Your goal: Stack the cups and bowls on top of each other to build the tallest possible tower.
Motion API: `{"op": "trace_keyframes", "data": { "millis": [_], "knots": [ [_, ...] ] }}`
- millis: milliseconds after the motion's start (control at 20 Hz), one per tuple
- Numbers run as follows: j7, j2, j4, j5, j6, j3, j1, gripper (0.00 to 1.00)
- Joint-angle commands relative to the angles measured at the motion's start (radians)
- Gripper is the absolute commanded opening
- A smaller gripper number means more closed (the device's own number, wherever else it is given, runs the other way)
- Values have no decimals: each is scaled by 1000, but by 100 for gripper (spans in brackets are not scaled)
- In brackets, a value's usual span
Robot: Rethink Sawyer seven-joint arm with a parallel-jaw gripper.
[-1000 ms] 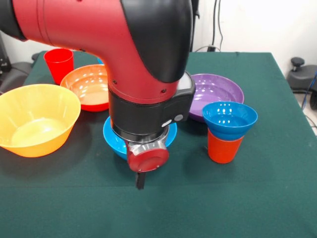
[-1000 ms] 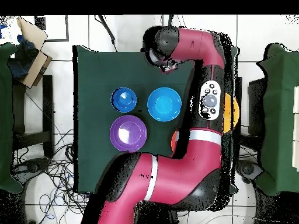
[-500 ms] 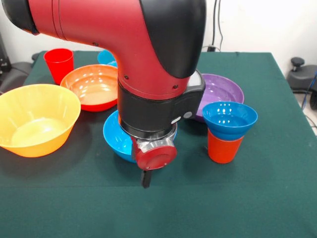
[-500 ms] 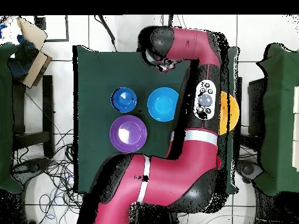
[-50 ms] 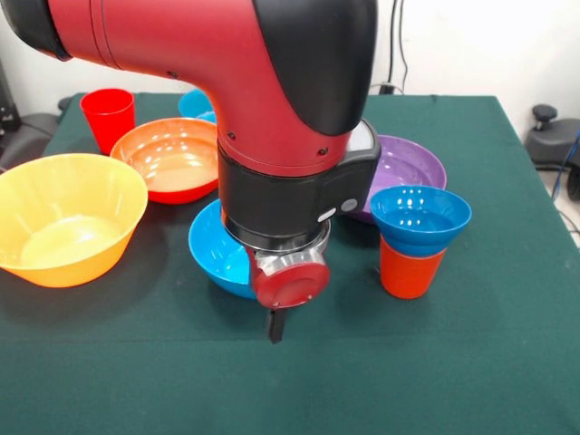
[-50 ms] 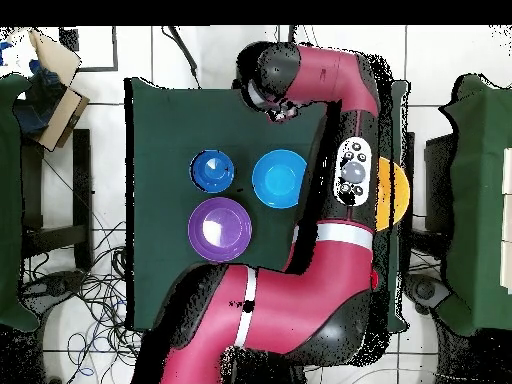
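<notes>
One green cloth [image 5: 507, 362] covers the table; whether the jaws [image 5: 275, 324] are apart is unclear.

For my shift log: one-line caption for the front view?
Gripper hovers empty before medium blue bowl; small blue bowl sits on orange cup.

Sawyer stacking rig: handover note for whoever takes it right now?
End effector: low over the table's front edge, holding nothing; open or shut cannot be told.
Done: one short stack, the small blue bowl sitting on the orange cup.
Loose on the green cloth: medium blue bowl partly behind the arm, wide purple bowl, orange-red bowl, yellow-orange bowl, red cup, and a teal bowl mostly hidden at the back.
Left: nearly all of it. Probably start from a large bowl as the base and build upward.
</notes>
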Motion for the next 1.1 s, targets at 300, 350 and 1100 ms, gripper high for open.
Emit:
{"op": "trace_keyframes", "data": {
  "millis": [300, 350, 1100],
  "knots": [
    [44, 13, 113, 23, -8, 11, 32, 100],
    [41, 13, 115, 28, -13, 10, 32, 100],
    [17, 13, 138, 75, -41, -4, 29, 100]
  ]
}}
